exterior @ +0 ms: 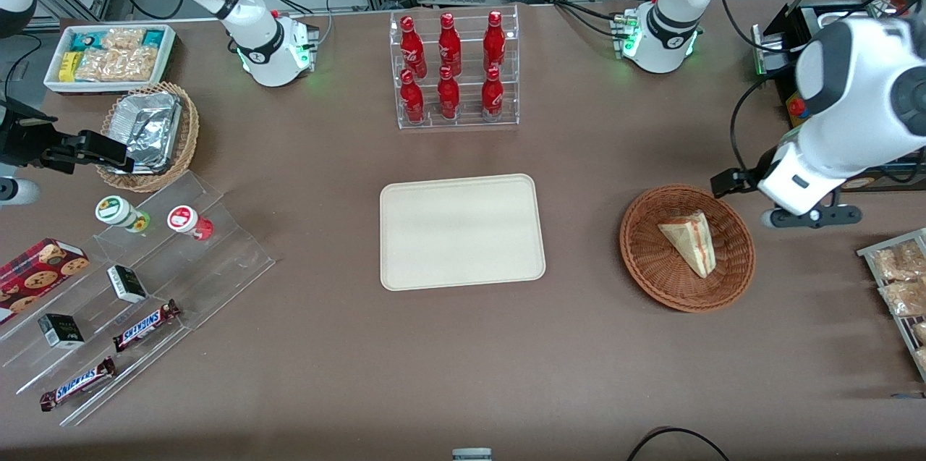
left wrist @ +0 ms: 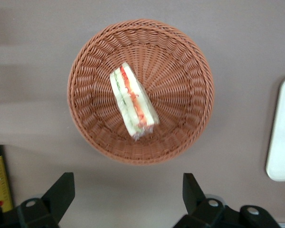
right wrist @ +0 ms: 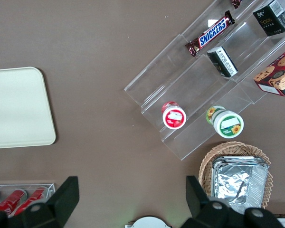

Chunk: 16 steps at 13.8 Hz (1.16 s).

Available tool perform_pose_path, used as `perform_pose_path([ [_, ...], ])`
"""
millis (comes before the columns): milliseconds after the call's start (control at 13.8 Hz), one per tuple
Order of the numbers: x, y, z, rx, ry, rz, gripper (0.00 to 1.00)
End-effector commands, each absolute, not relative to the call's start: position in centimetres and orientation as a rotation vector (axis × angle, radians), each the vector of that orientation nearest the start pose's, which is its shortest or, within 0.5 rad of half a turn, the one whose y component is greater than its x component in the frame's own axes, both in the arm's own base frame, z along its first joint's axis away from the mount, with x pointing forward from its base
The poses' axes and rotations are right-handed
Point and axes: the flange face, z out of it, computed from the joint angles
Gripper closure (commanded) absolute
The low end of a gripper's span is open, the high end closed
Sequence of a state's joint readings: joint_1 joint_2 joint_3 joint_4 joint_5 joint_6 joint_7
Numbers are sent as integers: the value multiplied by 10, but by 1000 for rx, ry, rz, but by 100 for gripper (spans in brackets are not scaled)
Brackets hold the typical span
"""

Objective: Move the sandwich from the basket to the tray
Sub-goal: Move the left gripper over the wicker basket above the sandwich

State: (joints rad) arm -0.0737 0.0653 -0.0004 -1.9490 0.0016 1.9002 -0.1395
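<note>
Black fingers (left wrist: pixel 59 194) of the end effector (left wrist: pixel 128 199) stand wide apart and hold nothing; it hangs above the table (exterior: pixel 463 360), just outside the basket rim, on the side of the working arm's end. Taking the basket (left wrist: pixel 95 66) as landmark: the sandwich (left wrist: pixel 133 102) lies inside it, near the middle, on its flat side, with the red and green filling stripe facing up toward the wrist camera. It looks wrapped in thin clear film. The tray (exterior: pixel 463 231) lies well apart from the basket, toward the parked arm's end, and it carries nothing.

I judge this is the approach step, before any grasp. Next, the end effector should come over the basket's middle, line its fingers across the wedge, and go down to close on the bread gently.
</note>
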Motion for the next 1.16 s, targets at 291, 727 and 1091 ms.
perform_pose_path([
  [291, 542, -39, 377, -3093, -453, 158, 0],
  [727, 542, -40, 348, -3019, -878, 28, 0],
  [1091, 553, -43, 315, -3013, -923, -5, 0],
])
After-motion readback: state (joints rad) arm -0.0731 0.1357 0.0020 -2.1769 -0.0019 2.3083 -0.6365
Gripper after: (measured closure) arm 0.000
